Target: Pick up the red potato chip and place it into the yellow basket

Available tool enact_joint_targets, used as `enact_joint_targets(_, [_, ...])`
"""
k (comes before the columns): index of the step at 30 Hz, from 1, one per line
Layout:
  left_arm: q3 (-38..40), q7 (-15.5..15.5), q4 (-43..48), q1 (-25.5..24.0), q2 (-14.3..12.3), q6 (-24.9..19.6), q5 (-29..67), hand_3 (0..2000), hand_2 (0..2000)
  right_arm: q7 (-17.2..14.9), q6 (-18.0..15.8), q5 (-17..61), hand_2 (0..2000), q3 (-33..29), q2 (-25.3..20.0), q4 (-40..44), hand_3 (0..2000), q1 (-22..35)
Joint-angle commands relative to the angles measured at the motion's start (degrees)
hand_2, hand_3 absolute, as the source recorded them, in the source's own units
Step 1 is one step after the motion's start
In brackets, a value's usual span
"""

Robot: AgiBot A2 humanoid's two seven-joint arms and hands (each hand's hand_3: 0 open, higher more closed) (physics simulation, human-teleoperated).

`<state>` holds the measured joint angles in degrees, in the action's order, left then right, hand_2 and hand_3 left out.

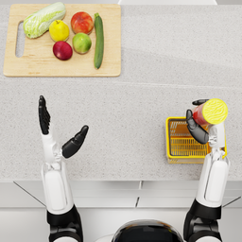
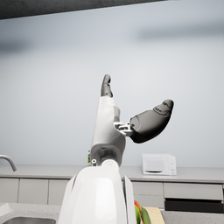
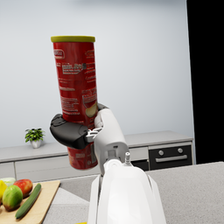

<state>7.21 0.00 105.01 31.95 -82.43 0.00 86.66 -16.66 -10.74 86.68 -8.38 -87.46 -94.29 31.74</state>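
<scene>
My right hand (image 1: 197,126) grips a red potato chip can (image 1: 210,112) with a yellow lid, held upright in the air above the yellow basket (image 1: 179,142). In the right wrist view the tall red can (image 3: 78,92) stands upright, with my right hand (image 3: 73,131) wrapped around its lower half. The basket sits on the counter at the right, near the front edge, partly hidden by my right forearm. My left hand (image 1: 59,130) is raised at the left with its fingers spread and holds nothing; the left wrist view shows the same left hand (image 2: 131,120) empty against the wall.
A wooden cutting board (image 1: 28,64) lies at the back left with a cabbage (image 1: 43,19), a lemon (image 1: 59,30), apples (image 1: 82,21) and a cucumber (image 1: 98,40). The grey speckled counter (image 1: 142,104) stretches between the board and the basket.
</scene>
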Motion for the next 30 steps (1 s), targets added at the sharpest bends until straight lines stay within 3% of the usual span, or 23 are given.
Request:
enact_joint_targets(1, [1.53,0.0,-1.89,0.69,0.16,0.0,0.0,0,0,-0.85,0.12,0.0,2000,-0.66,-0.93,0.0,2000,-5.31])
enact_joint_targets(7, [1.46,0.0,-2.62,-0.16,0.04,0.0,0.0,0,0,-2.93,0.53,0.02,2000,-0.8,-1.6,-0.82,2000,-9.87])
enact_joint_targets(8, [1.28,0.0,-4.25,0.92,0.26,0.0,0.0,0,0,-3.04,-0.11,0.02,639,-0.75,-1.54,-0.82,1673,-9.88])
enact_joint_targets(9, [1.41,0.0,-3.28,-0.09,0.07,0.0,0.0,0,0,-3.2,1.19,0.01,0,-0.88,-1.39,-1.59,1347,-9.36])
enact_joint_targets(11, [1.2,0.0,-5.12,1.94,0.47,0.0,0.0,0,0,-3.33,4.66,-0.01,0,-0.96,-0.67,-1.43,693,-6.84])
enact_joint_targets(13, [1.03,0.0,-5.98,3.64,0.81,0.0,0.0,0,0,6.38,7.62,-0.01,0,-0.25,0.21,-1.51,40,-3.65])
enact_joint_targets(15, [1.29,0.0,-7.09,6.3,1.4,0.0,0.0,0,0,11.38,9.14,-0.02,0,0.91,1.61,-1.21,0,-0.51])
enact_joint_targets(18, [3.62,0.0,-10.17,8.52,2.02,0.0,0.0,0,0,14.72,10.15,-0.01,0,-1.12,2.23,0.12,0,2.48])
enact_joint_targets(30, [5.28,0.0,-11.88,4.95,1.29,0.0,-0.01,0,0,16.63,10.73,-0.02,0,-3.08,1.65,-0.27,0,-0.91])
